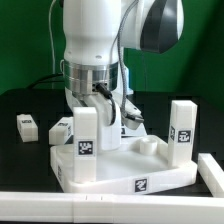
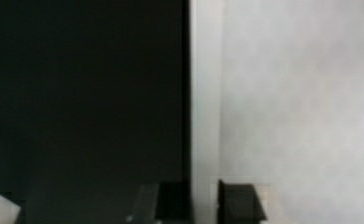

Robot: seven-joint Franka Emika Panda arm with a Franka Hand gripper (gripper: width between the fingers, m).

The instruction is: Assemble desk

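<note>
The white rimmed tabletop (image 1: 150, 168) lies at the front centre, with a round socket (image 1: 150, 145) showing. One white tagged leg (image 1: 85, 140) stands upright at its corner on the exterior view's left. A second leg (image 1: 182, 125) stands upright at the right. Two more legs (image 1: 27, 125) (image 1: 60, 128) lie on the black table at the left. My gripper (image 1: 118, 112) is low at the tabletop's back edge, partly hidden by the standing leg. In the wrist view my gripper (image 2: 205, 207) has its fingers (image 2: 166, 207) close together, astride the tabletop's white edge (image 2: 285, 110).
A long white bar (image 1: 60, 205) runs along the front, and another piece of it (image 1: 210, 172) along the exterior view's right. The table (image 1: 25, 105) is black, and the backdrop is green.
</note>
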